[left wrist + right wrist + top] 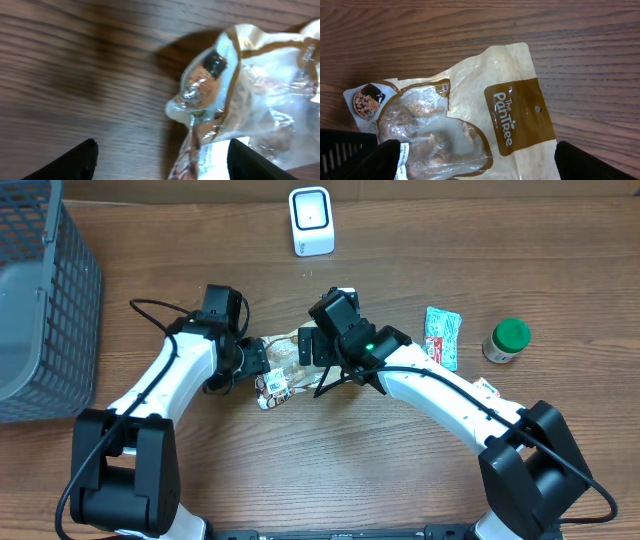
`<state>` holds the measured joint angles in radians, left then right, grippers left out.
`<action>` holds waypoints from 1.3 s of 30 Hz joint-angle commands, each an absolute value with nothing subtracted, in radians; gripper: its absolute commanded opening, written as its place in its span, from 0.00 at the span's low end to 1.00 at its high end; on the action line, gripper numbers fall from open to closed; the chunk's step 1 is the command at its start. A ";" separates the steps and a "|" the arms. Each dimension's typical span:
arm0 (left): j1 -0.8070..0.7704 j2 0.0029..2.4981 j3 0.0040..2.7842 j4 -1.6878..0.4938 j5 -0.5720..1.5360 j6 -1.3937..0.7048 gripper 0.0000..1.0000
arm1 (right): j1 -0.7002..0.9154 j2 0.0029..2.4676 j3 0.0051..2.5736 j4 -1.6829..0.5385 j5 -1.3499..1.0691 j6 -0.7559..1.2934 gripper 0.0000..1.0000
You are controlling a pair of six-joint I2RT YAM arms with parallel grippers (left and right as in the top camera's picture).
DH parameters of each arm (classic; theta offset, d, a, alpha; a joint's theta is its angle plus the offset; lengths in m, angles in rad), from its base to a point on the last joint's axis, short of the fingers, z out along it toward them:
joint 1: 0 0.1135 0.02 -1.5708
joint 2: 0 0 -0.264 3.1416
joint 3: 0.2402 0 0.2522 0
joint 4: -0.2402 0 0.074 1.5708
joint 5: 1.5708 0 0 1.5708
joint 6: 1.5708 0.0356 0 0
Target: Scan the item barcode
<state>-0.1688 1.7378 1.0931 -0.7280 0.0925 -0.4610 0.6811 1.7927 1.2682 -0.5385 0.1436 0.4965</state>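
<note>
Left wrist view: the left gripper (165, 161) has its fingertips (75, 159) spread wide, and a crumpled corner of the clear-and-tan snack pouch (260, 85) lies just ahead of the gap, not pinched. The right gripper (484, 160) is spread even wider above the pouch's other end, its fingers (370, 160) either side of the film and holding nothing.

The pouch lies flat near the middle of the table (300, 470), between the two arms. It looks light and floppy. Its film is thin and glossy, so it will likely slip, crease and sag if lifted by one corner. The flat tan header with the hang hole (537, 108) seems the firmest place to pinch, away from the lumpy contents. A white printed label (272, 387) at the end toward the near edge probably carries the barcode, so a grip should leave it uncovered and taut. The white scanner (311, 220) stands by the far edge, well apart.
</note>
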 commanded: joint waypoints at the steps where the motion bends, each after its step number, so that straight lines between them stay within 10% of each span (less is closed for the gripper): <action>1: -0.175 1.741 1.061 -0.670 0.178 -0.441 0.73 | 0.677 1.804 1.261 -0.532 0.158 0.489 1.00; 39: -0.188 1.821 1.056 -0.606 0.177 -0.442 0.62 | 0.650 1.974 1.261 -0.506 -0.015 0.462 1.00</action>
<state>-0.1883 1.8050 1.0664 -0.6071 0.1768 -0.4599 0.6544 1.9430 1.2675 -0.5152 0.0544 0.4702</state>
